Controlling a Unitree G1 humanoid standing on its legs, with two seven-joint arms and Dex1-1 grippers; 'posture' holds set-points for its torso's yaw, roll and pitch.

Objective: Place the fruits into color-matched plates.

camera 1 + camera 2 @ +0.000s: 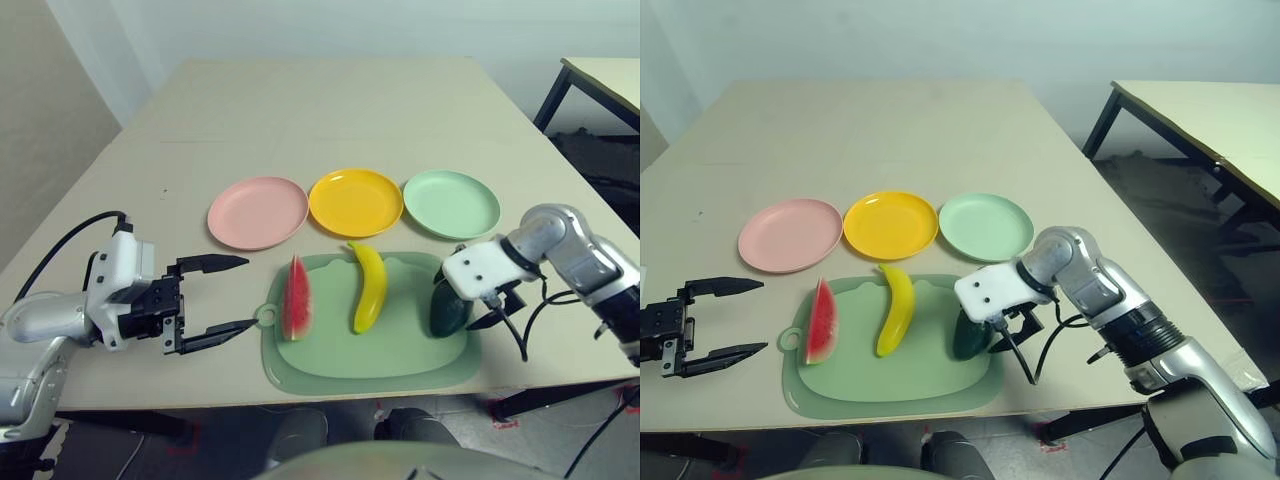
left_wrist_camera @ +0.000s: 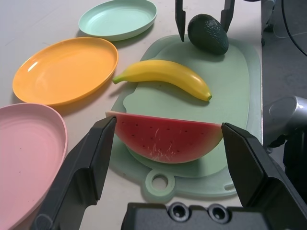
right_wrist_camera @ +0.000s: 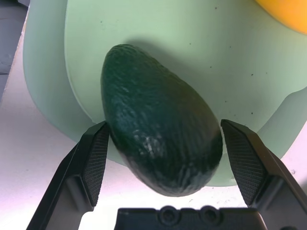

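Note:
On the pale green mat (image 1: 370, 355) lie a red watermelon wedge (image 1: 295, 300), a yellow banana (image 1: 368, 287) and a dark green avocado (image 1: 450, 312). Beyond the mat stand a pink plate (image 1: 258, 212), a yellow plate (image 1: 355, 202) and a mint green plate (image 1: 451, 204), all bare. My right gripper (image 3: 164, 124) is open, its fingers (image 3: 93, 160) straddling the avocado (image 3: 160, 139), which rests at the mat's right edge. Left of the mat, my left gripper (image 1: 248, 293) is open and level with the watermelon (image 2: 165, 141), a little short of it.
The mat has a small ring handle (image 1: 266, 318) on its left side, between my left gripper and the watermelon. A second table (image 1: 605, 85) stands at the far right. Bare tabletop (image 1: 330, 110) stretches behind the plates.

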